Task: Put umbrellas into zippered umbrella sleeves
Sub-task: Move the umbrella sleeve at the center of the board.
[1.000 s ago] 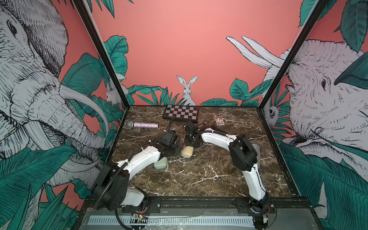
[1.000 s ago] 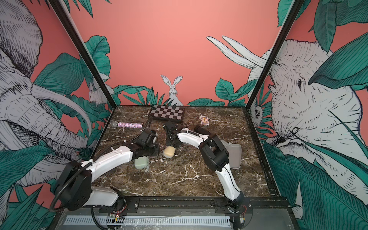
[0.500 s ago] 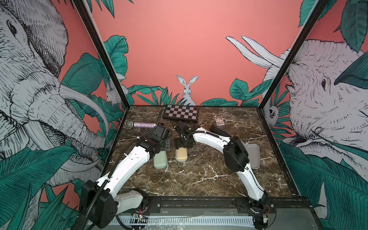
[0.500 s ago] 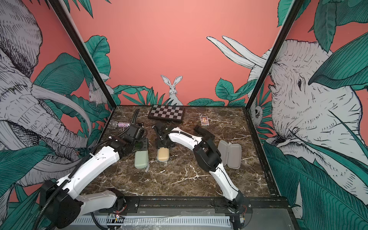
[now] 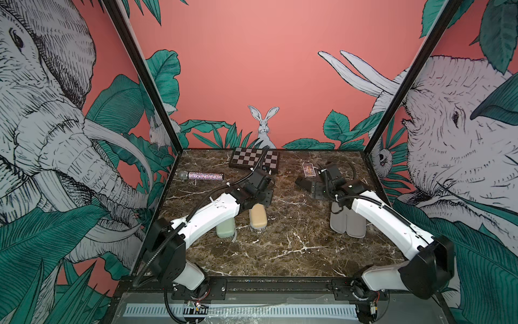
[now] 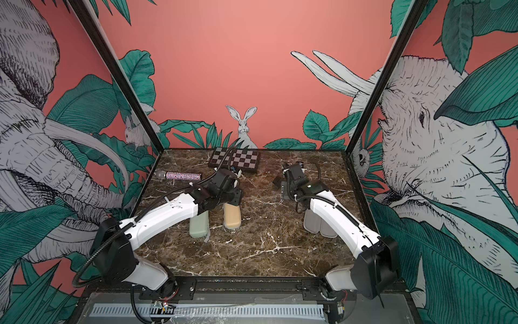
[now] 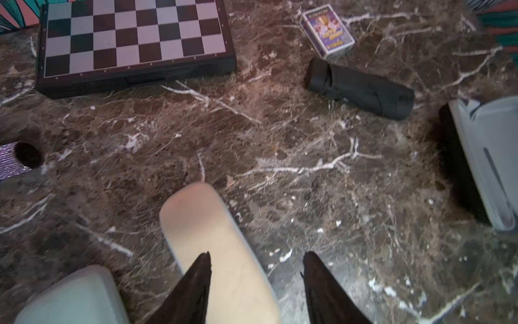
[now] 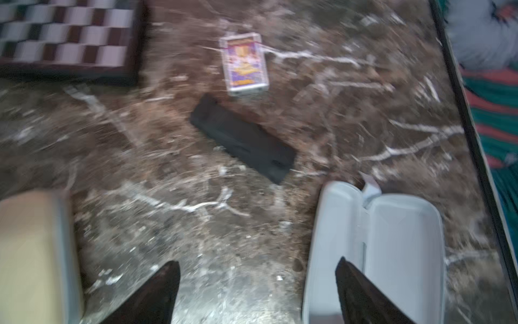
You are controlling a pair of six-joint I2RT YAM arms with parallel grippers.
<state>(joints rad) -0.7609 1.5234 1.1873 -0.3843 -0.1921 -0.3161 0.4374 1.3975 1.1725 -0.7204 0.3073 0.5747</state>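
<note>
Two closed: mint sleeve (image 7: pixel 75 294) beside cream sleeve (image 7: pixel 213 238) | black umbrella (image 7: pixel 361 89) rolled, lying beside card box (image 7: pixel 326 29) (open grey-lined sleeve (image 8: pixel 392 238) near) | your left gripper (image 7: pixel 257 254) and right gripper (image 8: pixel 258 260): fingers apart, empty.

Two shut sleeves (image 5: pixel 258 220) lie side by side — open sleeve (image 5: pixel 340 224) right, umbrella (image 7: pixel 361 89) behind it.

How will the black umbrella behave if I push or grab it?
The black umbrella lies on its side and looks cylindrical, so a sideways push would probably roll it. Its wrinkled fabric suggests a soft, slightly squashy grip. Short and stubby, it likely lifts without drooping.
</note>
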